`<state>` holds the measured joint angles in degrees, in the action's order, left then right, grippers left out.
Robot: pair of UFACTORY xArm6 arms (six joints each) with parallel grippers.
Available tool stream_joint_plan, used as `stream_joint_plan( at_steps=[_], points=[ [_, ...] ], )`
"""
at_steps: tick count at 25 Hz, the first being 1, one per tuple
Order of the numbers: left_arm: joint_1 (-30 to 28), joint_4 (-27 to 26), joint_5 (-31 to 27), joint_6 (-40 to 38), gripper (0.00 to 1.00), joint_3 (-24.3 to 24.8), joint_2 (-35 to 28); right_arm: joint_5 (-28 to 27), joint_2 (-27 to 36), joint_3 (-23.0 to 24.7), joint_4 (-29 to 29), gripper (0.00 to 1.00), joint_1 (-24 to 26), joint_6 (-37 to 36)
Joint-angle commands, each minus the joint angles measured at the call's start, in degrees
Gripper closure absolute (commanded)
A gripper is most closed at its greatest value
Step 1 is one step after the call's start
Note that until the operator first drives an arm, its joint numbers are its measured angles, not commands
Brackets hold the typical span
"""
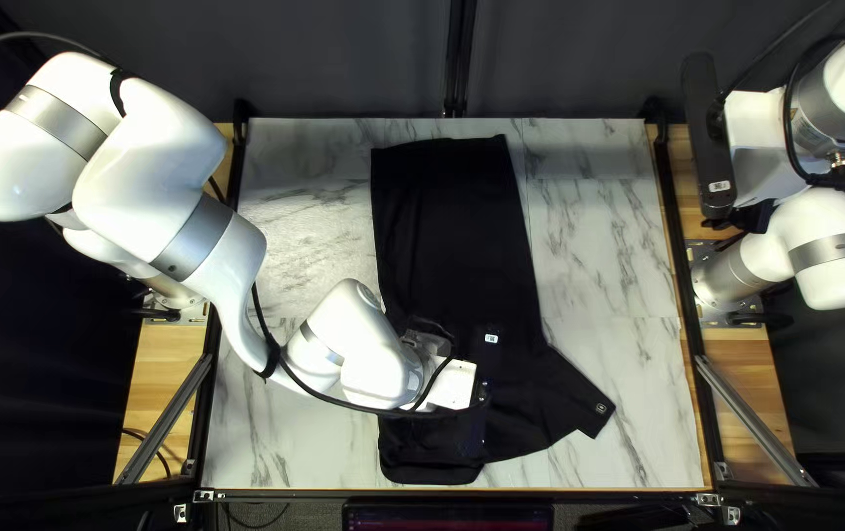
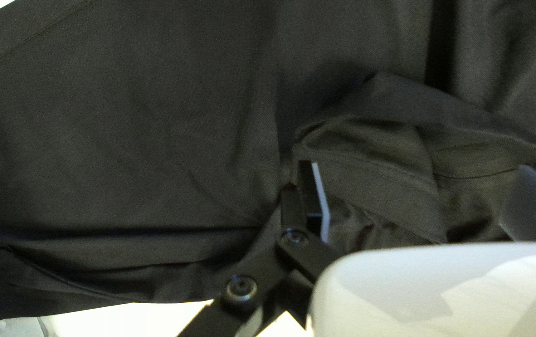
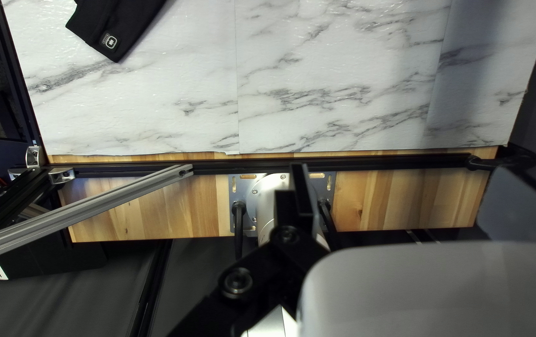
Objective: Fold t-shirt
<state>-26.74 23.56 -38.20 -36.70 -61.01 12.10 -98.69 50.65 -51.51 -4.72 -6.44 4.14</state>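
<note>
The black t-shirt (image 1: 457, 236) lies lengthwise on the table, its narrow folded end toward the near edge and one sleeve (image 1: 580, 393) spread out at the lower right. My left gripper (image 1: 482, 393) is low over the near part of the shirt. In the left wrist view my left gripper (image 2: 414, 167) stands open, one finger against raised, crumpled folds of the shirt (image 2: 155, 125); cloth lies ahead and between its fingers. My right gripper (image 1: 755, 216) hangs off the table's right edge. In the right wrist view my right gripper (image 3: 402, 170) is open and holds nothing; the sleeve tip (image 3: 118, 31) lies far ahead.
Marbled tabletop (image 1: 604, 246) shows on both sides of the shirt. My left arm reaches low across the table's left near part. A metal bar (image 1: 752, 418) slants beside the near right corner, and the right arm's base (image 1: 732, 275) stands at the right edge.
</note>
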Motion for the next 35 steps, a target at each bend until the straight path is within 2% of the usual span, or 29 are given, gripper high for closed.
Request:
stream_joint_plan(
  at_steps=[1,7,12,18,23,31,35],
  points=[
    [-0.95,0.14,2.09,-7.01,0.00,3.80,-1.45,0.00,0.00,0.00,0.00,0.00,0.00,0.00],
    [-0.87,4.74,5.10,-17.16,0.00,11.39,-3.64,0.00,0.00,0.00,0.00,0.00,0.00,0.00],
    [-2.09,7.30,4.15,-22.17,0.00,12.96,-3.45,0.00,0.00,0.00,0.00,0.00,0.00,0.00],
    [-3.86,7.17,2.35,-22.20,0.00,9.03,0.20,0.00,0.00,0.00,0.00,0.00,0.00,0.00],
    [-3.04,6.64,2.07,-20.75,0.00,6.65,3.85,0.00,0.00,0.00,0.00,0.00,0.00,0.00],
    [-1.08,4.44,-8.61,-12.57,0.00,-0.10,7.48,0.00,0.00,0.00,0.00,0.00,0.00,0.00],
    [0.64,4.34,-12.03,-9.02,0.00,-3.14,8.05,0.00,0.00,0.00,0.00,0.00,0.00,0.00]
  ],
)
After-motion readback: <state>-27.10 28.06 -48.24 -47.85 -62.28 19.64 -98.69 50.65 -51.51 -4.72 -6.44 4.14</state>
